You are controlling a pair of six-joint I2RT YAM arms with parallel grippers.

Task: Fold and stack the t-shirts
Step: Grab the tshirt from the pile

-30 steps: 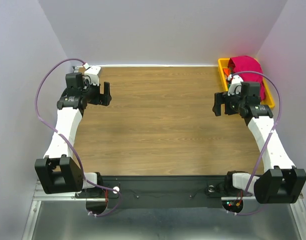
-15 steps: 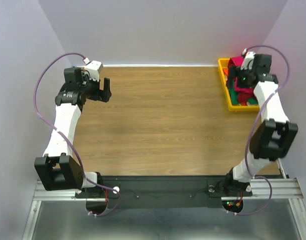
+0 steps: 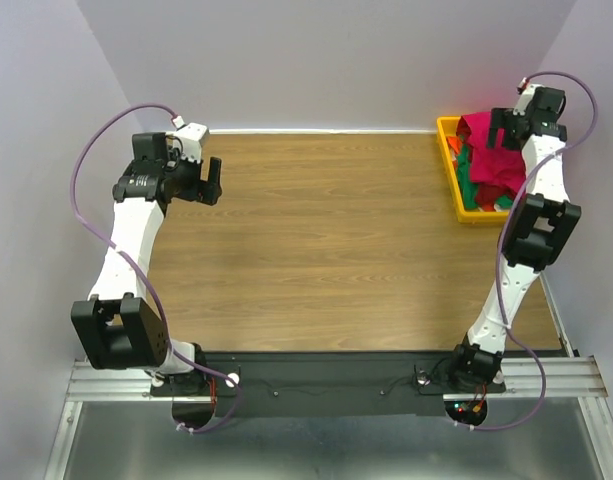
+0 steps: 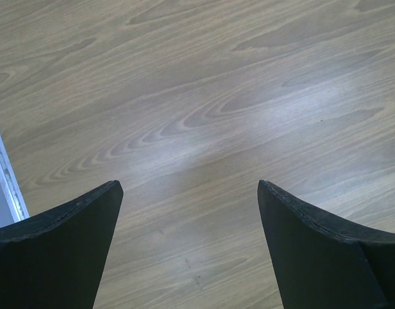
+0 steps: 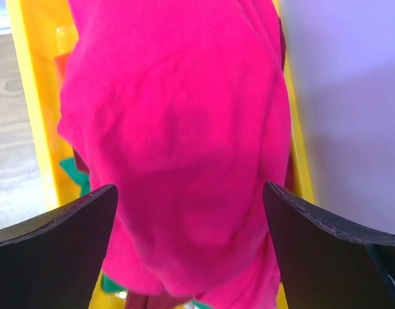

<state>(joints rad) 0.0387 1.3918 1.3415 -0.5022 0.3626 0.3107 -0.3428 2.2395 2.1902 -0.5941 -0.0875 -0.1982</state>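
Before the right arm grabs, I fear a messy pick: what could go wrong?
1. The open right pincer hangs over the bunched pink shirt, piled on others; closing might also catch the green shirt beneath.
2. The yellow tray sits beside the side wall, so the lift might drag the tray or brush the wall.

No writing, label, brand, number or sign can be read in any of the three views.
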